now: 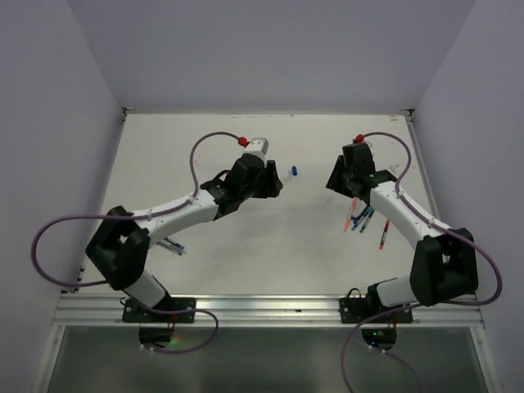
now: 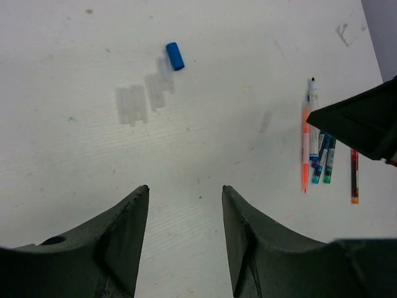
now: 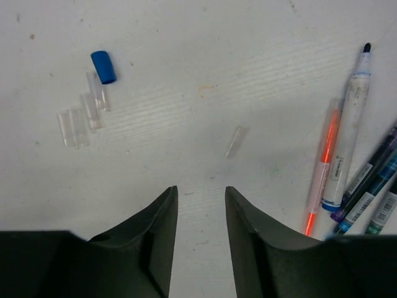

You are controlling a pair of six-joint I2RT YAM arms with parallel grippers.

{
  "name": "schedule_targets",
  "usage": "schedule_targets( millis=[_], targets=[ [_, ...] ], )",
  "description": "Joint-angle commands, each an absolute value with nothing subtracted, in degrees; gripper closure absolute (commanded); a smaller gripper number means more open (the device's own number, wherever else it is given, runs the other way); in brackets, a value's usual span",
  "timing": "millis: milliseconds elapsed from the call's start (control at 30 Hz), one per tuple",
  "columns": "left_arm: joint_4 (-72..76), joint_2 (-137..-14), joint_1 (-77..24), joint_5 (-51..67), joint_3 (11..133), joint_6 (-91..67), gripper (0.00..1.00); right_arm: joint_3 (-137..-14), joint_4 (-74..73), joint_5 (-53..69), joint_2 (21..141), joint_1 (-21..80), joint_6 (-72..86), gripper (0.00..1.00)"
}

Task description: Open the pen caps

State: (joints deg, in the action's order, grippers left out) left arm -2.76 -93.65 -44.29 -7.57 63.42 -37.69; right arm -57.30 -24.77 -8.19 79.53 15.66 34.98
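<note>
Left side: at least 2 pens lie side by side on the white surface (image 1: pixel 188 139), partly under the left arm.

Left claw (image 2: pixel 185 189): its fingers stand apart and the gap between them shows only bare surface. It grips nothing. It hangs above the surface, short of the caps.

Clear caps (image 3: pixel 80 118): short transparent tubes, hard to see against the white. They lie side by side in a loose, slanted row near the middle of the surface. About 4 show; the exact count cannot be told.

Blue cap (image 3: pixel 103 67): a short, solid blue cylinder lying on its side. It is just beside the far end of the clear row and is the only cap that shows plainly in the top view (image 1: pixel 294 170). No pen is attached to it.

Lone clear cap (image 3: pixel 234 141): 1 more transparent tube, tilted, lying apart from the row, between it and the pens.

Right claw (image 3: pixel 201 189): its fingers are apart with nothing between them. It hangs above the surface near the lone clear cap without touching it.

Right side: the pens lie together in a fan, all uncapped as far as can be seen.
- Orange pen (image 3: pixel 322 167), leftmost.
- White pen (image 3: pixel 348 136), dark tip exposed, touching the orange pen.
- Dark pens (image 3: pixel 372 186), blue and green, overlapping.
- Red pen (image 2: pixel 354 177), slightly apart at the right.
</note>
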Motion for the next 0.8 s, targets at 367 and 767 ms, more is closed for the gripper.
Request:
schedule_targets(
  millis=[367,767],
  targets=[
    [-13.9,-69.4,-39.2,-21.4,52.0,-33.6,0.49,-54.6,-15.6,-9.8,90.0,14.9,36.9,0.69],
    [-14.3,-65.0,-38.5,-20.9,48.4,-34.5,0.49,-53.7,-15.8,-12.8,93.8,14.9,36.9,0.67]
  ],
)
